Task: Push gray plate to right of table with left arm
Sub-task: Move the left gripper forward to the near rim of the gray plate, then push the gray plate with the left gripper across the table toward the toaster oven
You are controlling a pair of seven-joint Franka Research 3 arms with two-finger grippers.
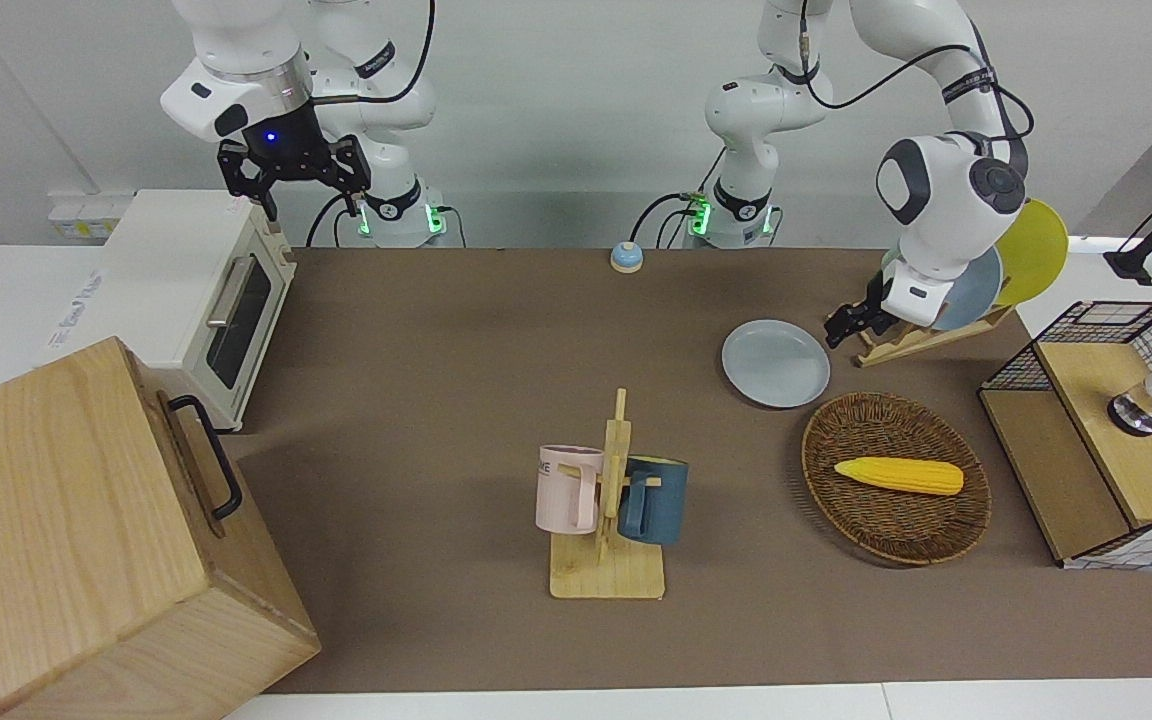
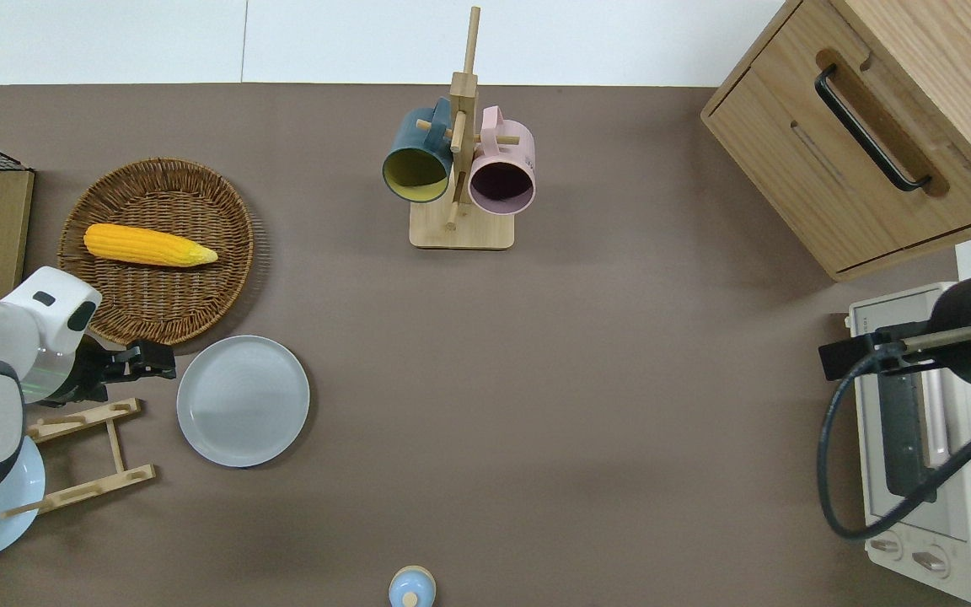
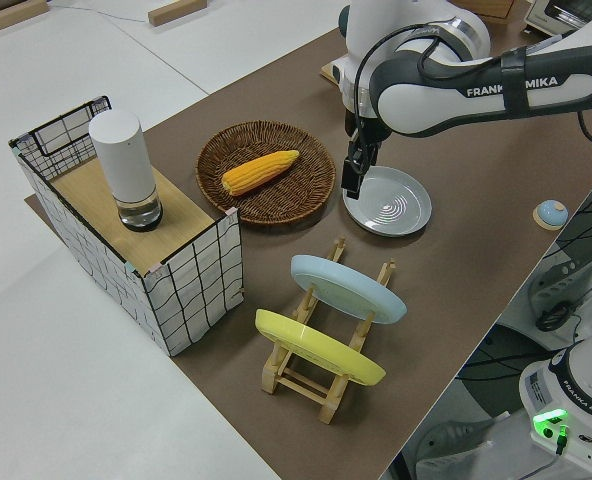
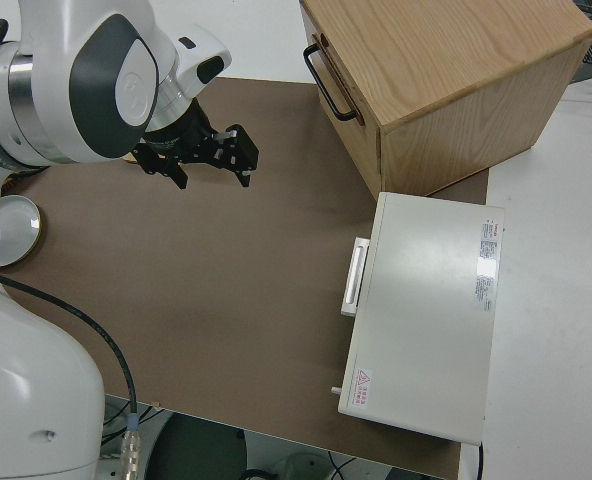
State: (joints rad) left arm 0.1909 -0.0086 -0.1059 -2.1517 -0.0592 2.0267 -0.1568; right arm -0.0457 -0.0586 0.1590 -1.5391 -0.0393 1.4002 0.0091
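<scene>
One gray plate point(image 2: 243, 401) lies flat on the table point(image 2: 536, 379). The left gripper point(image 2: 152, 361), fingers apparently together, sits low at its nine o'clock edge; it should push steadily toward three o'clock. The right arm is parked.

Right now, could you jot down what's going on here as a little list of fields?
Working hand: left hand, low beside the gray plate's rim, at the end toward the left arm
Gray plate: flat on the table, nearer the robots than the wicker basket
In basket: corn cob
Plate rack: blue plate, yellow plate
Right arm: parked
</scene>
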